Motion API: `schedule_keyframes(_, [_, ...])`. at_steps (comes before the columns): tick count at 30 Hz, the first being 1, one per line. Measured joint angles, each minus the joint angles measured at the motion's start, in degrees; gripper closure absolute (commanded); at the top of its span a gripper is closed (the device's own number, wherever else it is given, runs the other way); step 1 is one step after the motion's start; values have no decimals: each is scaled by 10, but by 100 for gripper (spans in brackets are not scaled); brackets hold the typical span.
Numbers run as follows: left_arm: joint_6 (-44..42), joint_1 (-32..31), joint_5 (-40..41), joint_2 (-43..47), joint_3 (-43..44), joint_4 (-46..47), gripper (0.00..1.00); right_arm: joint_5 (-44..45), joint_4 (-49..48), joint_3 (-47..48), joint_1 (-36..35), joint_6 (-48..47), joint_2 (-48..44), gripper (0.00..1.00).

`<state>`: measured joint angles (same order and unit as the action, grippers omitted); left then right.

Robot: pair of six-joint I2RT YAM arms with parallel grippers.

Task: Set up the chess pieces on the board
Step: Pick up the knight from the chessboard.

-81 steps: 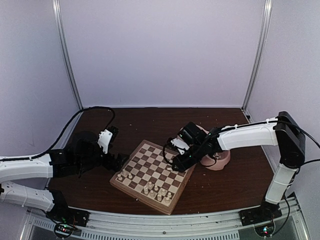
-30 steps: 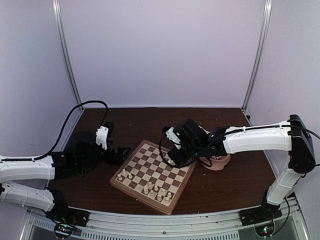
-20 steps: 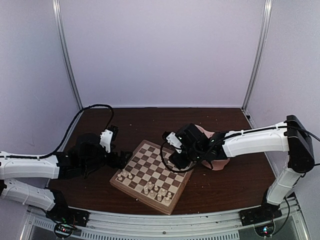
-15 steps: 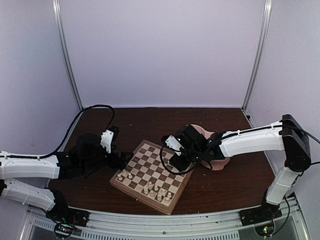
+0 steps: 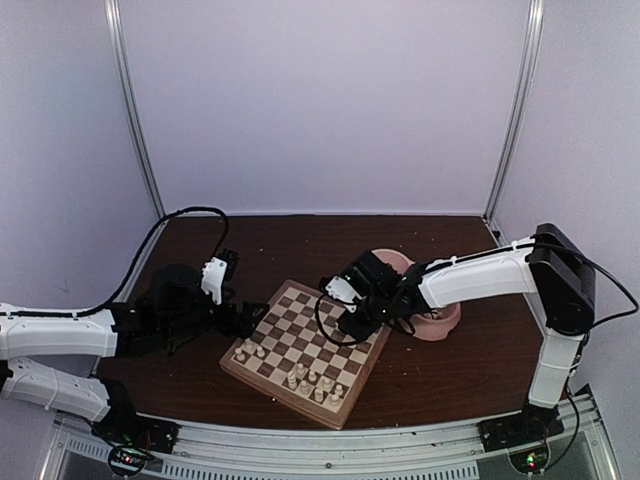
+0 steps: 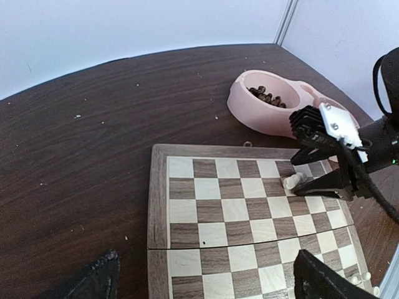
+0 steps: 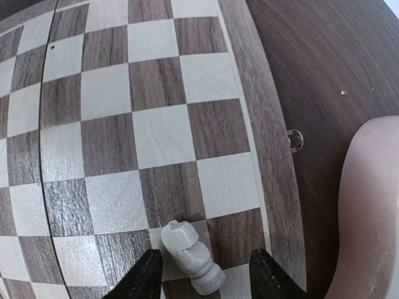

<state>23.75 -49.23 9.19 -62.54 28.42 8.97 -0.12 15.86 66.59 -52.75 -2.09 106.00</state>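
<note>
Right gripper (image 7: 209,275) stands with jaws part-spread either side of one cream chess piece (image 7: 189,256). The piece lies tilted on a square by the right rim of the board (image 7: 259,143); no pinch is evident. Judged: placed for a grasp. Pink bowl (image 7: 374,205) crowds the right; open squares lie left. Left gripper (image 6: 209,283) hovers fully spread, holding nothing, at the board's left edge.

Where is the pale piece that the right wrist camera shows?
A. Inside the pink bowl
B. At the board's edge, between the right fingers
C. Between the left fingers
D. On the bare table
B: the pale piece is over the edge squares of the board, between the right fingers, and the pink bowl stands off to one side.
</note>
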Motion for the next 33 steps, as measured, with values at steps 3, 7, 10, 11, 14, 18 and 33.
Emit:
schedule_keyframes(3, [4, 0, -5, 5, 0, 0, 2, -7, 4, 4, 0, -4, 8, 54])
schedule_keyframes(7, [6, 0, -10, 16, 0, 0, 2, -17, 9, 7, 0, -7, 8, 59])
schedule_keyframes(10, [7, 0, -13, 19, 0, 0, 2, -26, 12, 7, 0, -9, 8, 63])
schedule_keyframes(11, [7, 0, -14, 19, 0, 0, 2, -27, 12, 7, 0, -10, 8, 64])
schedule_keyframes(14, [8, 0, -15, 19, 0, 0, 2, -31, 12, 4, 0, -8, 4, 67])
schedule_keyframes(18, [8, 0, -16, 19, 0, 0, 2, -37, 11, -15, 0, -7, -15, 69])
schedule_keyframes(33, [8, 0, -49, -12, 16, -1, 2, -57, 11, -21, 0, -5, -27, 69])
